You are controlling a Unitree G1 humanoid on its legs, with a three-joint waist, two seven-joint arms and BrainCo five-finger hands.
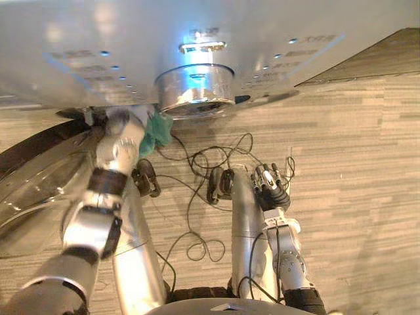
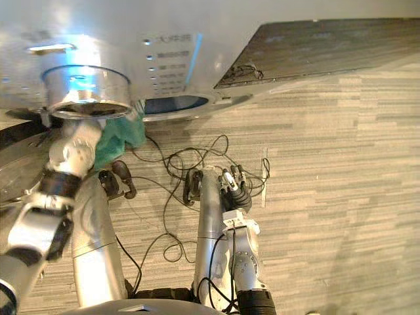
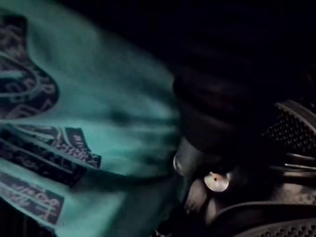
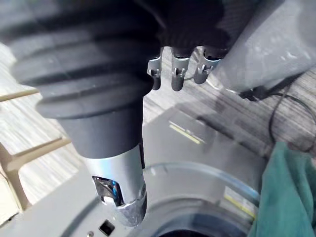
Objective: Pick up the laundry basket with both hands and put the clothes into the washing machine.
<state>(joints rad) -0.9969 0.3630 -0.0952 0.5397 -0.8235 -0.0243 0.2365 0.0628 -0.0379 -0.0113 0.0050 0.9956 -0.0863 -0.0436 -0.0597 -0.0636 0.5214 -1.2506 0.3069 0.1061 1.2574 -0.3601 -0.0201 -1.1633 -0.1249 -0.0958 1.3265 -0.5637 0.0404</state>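
Upper left, the green cloth [image 1: 156, 131] by the left hand [image 1: 123, 130], grip unseen, could slip off the washing machine [image 1: 328, 33] rim; right hand [image 1: 270, 187] relaxed, empty.

I take the dark ribbed cover [image 4: 79, 59] on the right robot hand [image 1: 270, 189] as my landmark: matte, almost black, ringed with soft folds. Just past it sit silver fingers [image 4: 176, 74] like small metal links. Beside it is the thumb [image 4: 120, 173], dark-sleeved at its root and bare silver beyond. Behind the cover, the right arm [image 1: 289, 259] is smooth silver-grey shell. The left arm [image 1: 105, 197] matches (black bands between its shells). The left robot hand [image 3: 222, 118] shows dark casing and one bright round screw [image 3: 216, 181].
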